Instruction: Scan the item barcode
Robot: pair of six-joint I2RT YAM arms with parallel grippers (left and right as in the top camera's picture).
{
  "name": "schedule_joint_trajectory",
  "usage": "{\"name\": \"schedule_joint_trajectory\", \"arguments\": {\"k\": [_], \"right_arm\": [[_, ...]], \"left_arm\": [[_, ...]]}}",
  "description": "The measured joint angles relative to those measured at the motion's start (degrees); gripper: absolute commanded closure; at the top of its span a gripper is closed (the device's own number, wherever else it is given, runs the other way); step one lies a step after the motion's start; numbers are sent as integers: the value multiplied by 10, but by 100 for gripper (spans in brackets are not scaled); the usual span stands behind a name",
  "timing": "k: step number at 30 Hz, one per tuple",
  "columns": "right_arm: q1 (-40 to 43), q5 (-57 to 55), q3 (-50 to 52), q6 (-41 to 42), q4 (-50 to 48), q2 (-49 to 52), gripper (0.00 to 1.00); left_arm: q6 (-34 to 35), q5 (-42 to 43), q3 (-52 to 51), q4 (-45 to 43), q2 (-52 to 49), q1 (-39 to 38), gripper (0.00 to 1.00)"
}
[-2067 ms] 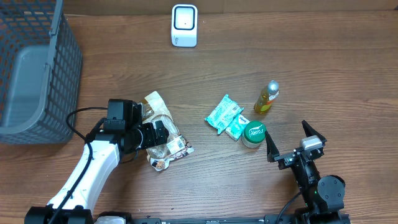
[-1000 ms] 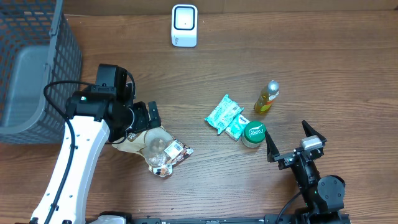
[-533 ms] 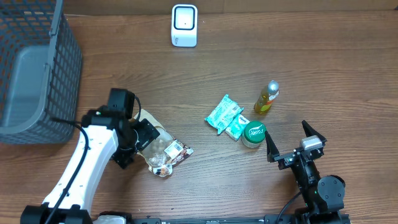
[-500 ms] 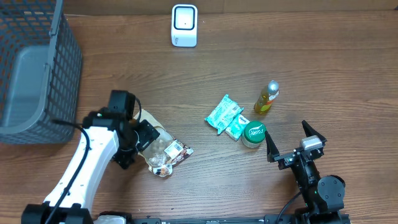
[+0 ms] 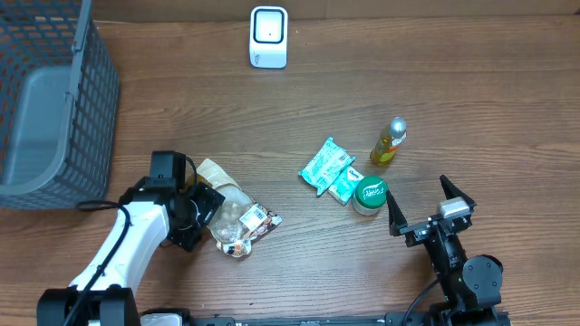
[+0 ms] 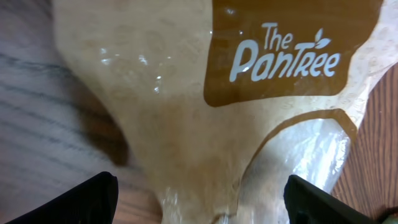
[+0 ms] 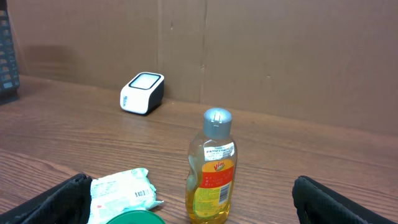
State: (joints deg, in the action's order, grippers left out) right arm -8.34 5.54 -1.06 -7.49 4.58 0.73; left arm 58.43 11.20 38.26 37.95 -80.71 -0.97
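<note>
The item is a tan and brown snack bag (image 5: 237, 215) printed "The PanTree", lying flat on the table at the lower left. My left gripper (image 5: 205, 221) is low over the bag's left end. In the left wrist view the bag (image 6: 205, 106) fills the frame, and the left gripper (image 6: 202, 208) stands open with a finger on each side of it. The white barcode scanner (image 5: 268, 37) stands at the back centre. My right gripper (image 5: 424, 205) rests open at the lower right, the same right gripper (image 7: 196, 208) holding nothing in its own view.
A grey mesh basket (image 5: 54, 100) fills the back left corner. Right of centre lie two teal packets (image 5: 326, 164), a green-lidded tub (image 5: 370, 195) and a yellow bottle (image 5: 388, 141). The bottle (image 7: 211, 168) and scanner (image 7: 142, 92) stand ahead of the right gripper.
The left arm has swung back toward the front edge and come down onto the bag's left end. The bag's back end has shifted toward the front left. The right arm has not moved.
</note>
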Motion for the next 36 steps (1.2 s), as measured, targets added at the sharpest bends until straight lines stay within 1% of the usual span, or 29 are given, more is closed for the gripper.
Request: {"name": "schedule_joint_trajectory", "arguments": {"k": [3,5,6,9,10,11,13,14,17,21,23,25,29,32,36], "right_arm": [[0,0,0,0,0,0,0],[0,0,0,0,0,0,0],[0,0,0,0,0,0,0],[0,0,0,0,0,0,0],[0,0,0,0,0,0,0],[0,0,0,0,0,0,0],[0,0,0,0,0,0,0],[0,0,0,0,0,0,0],[0,0,0,0,0,0,0],[0,0,0,0,0,0,0],[0,0,0,0,0,0,0],[0,0,0,0,0,0,0],[0,0,0,0,0,0,0],[0,0,0,0,0,0,0],[0,0,0,0,0,0,0]], "left_arm": [[1,8,-24,-33,0,0,17],[5,11,-32,-47,4,0,21],[7,12,-34,-52,6,0,25],[19,17,-46,-74,11,0,45],[20,19,-49,-78,11,0,51],[19,21,-51,-81,11,1,54],[18,25,-54,-84,11,1,55],[18,27,-54,-85,11,1,59],[20,31,-57,-84,10,1,75],[9,45,-58,-87,10,1,88],[-13,60,-57,-90,10,1,96],[-39,72,-53,-90,9,1,96],[-139,111,-11,-77,-1,1,96],[-202,128,56,-40,-3,1,96],[-269,136,183,38,-5,1,96]]}}
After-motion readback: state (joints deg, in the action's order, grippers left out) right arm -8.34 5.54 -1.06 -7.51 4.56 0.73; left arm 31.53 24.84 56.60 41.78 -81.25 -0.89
